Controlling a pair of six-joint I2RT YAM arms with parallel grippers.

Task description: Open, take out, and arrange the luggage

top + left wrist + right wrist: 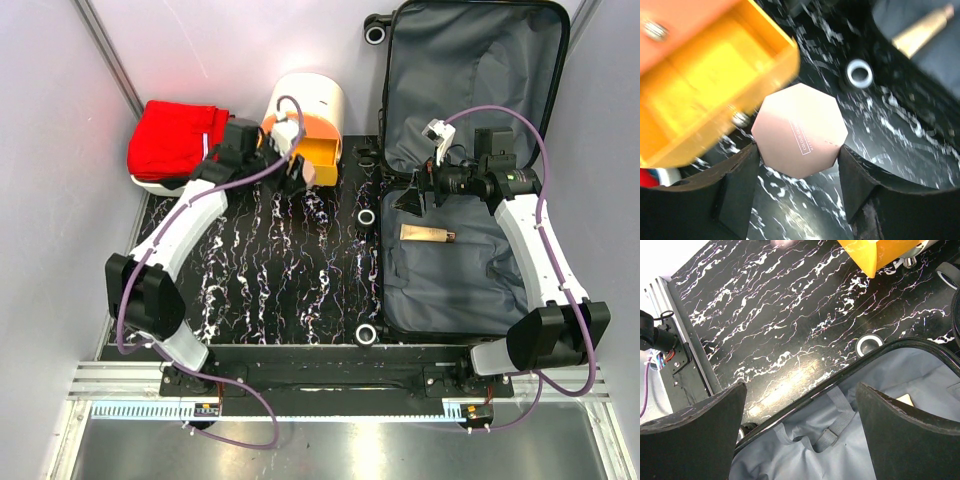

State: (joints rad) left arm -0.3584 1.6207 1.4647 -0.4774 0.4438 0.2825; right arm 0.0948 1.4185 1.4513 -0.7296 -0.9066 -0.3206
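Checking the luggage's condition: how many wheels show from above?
3 wheels clearly: one at the luggage lid's far-left corner, two on its lower half's left edge. A fourth may be hidden.

Black, white-veined tabletop (280,285); pale plain walls (55,120) around; aluminium rail (110,385) at near edge.

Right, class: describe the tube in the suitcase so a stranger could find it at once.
Find the open luggage, far right. On its near half's grey lining lies a slim tube. It is the only tan-gold thing there, dark-capped.
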